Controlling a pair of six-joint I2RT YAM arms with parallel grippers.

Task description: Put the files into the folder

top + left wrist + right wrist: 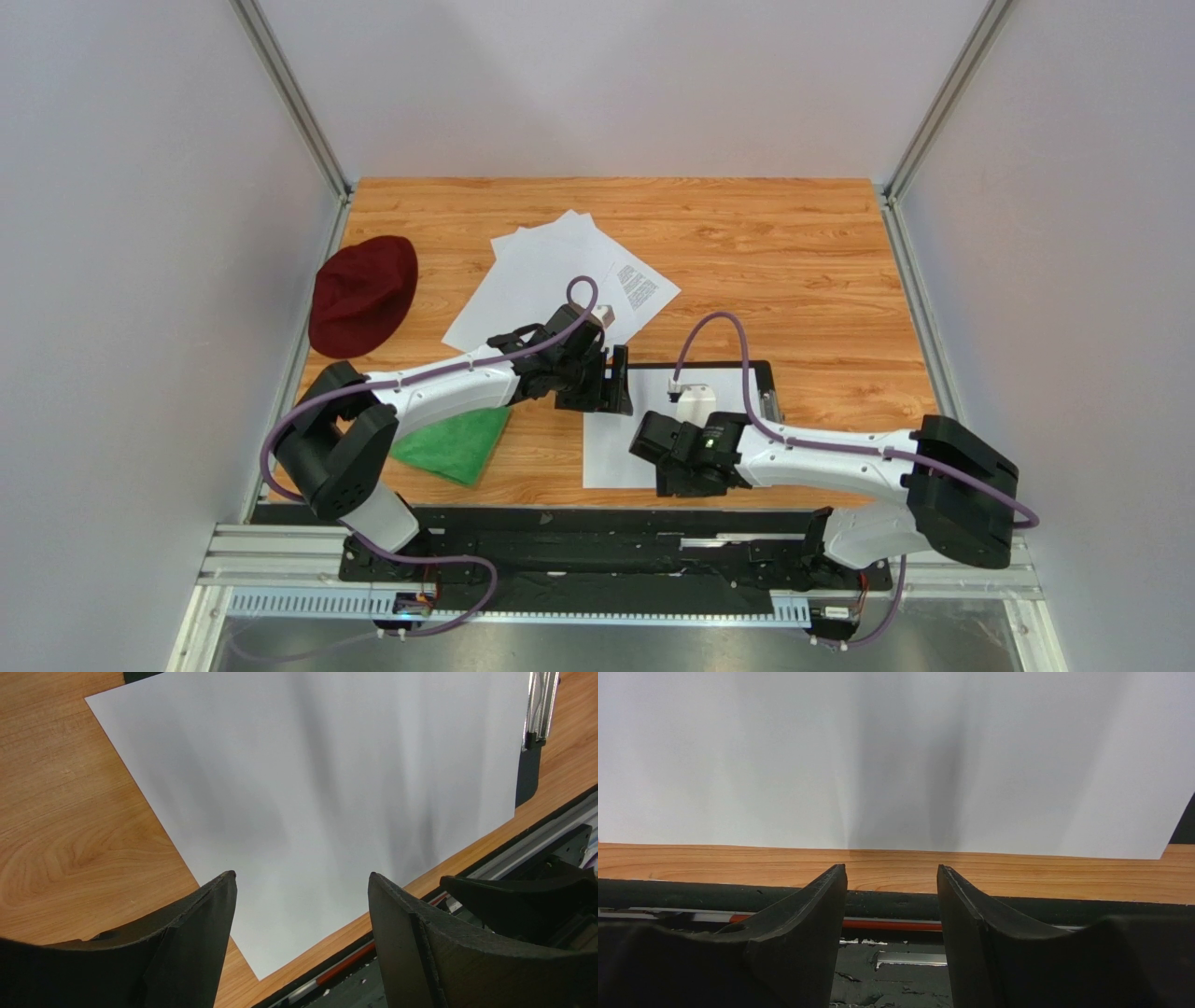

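"While the table (800, 280) is viewed from above, where is the folder (765, 378) found?"

"It is laid flat at the near right, mostly covered by one white sheet (617, 437) that is set askew, its left and near edges lying out on bare wood. The rest of the files (554, 280) — a loose fan of sheets, one printed with a small text block — are spread farther back and to the left, close to the folder."

"And how are the jaws held?"

"The left jaws are held apart above the sheet's left edge, with nothing gripped between them; the folder's metal clip (544, 703) is seen beyond them in the left wrist view. The right jaws are likewise parted, with nothing clamped, just past the sheet's near edge. A dark red hat (365, 291) and a green cloth (452, 445) are placed at the table's left side."
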